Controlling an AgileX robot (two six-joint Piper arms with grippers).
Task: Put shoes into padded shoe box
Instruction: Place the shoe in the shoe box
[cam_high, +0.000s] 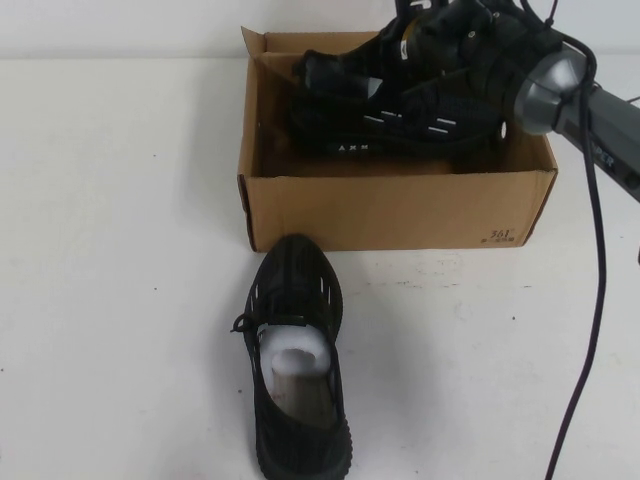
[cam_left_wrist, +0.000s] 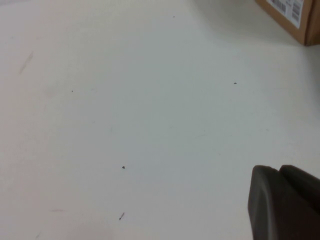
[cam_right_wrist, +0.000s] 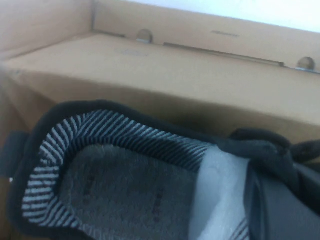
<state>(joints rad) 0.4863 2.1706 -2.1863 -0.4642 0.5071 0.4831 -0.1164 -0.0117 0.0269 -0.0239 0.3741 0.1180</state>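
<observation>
Your right claw (cam_high: 425, 45) is over the back of the box (cam_high: 400, 210), left of its middle, down among the shoe's upper, and it's clamped on the shoe (cam_high: 400, 105). That shoe lies on its side inside the box, sole toward the front wall, white dashes showing, toe toward the box's left end. In the right wrist view you're looking straight into the shoe (cam_right_wrist: 125, 185): striped collar lining, grey insole, white stuffing (cam_right_wrist: 220, 195) at the tongue end, with the claw's dark finger (cam_right_wrist: 280, 205) pressed against the collar edge. The box's inner wall (cam_right_wrist: 175, 75) sits just behind it.

Second shoe (cam_high: 295, 360) is on the table (cam_high: 120, 250), just in front of the box's front left corner, toe pointing at the box and nearly touching it, heel toward you. Upright on its sole, white stuffing (cam_high: 295, 350) visible in the opening. Nothing is holding it.

Box is open, flaps up at the back, "361" print (cam_high: 503, 236) on the front right corner.

Your left claw (cam_left_wrist: 285, 200) shows only in the left wrist view as dark finger tips close over bare table (cam_left_wrist: 125, 125), well clear of both shoes; a box corner with a label (cam_left_wrist: 290, 15) is at the far edge. Fingers look pressed together with nothing between them.
</observation>
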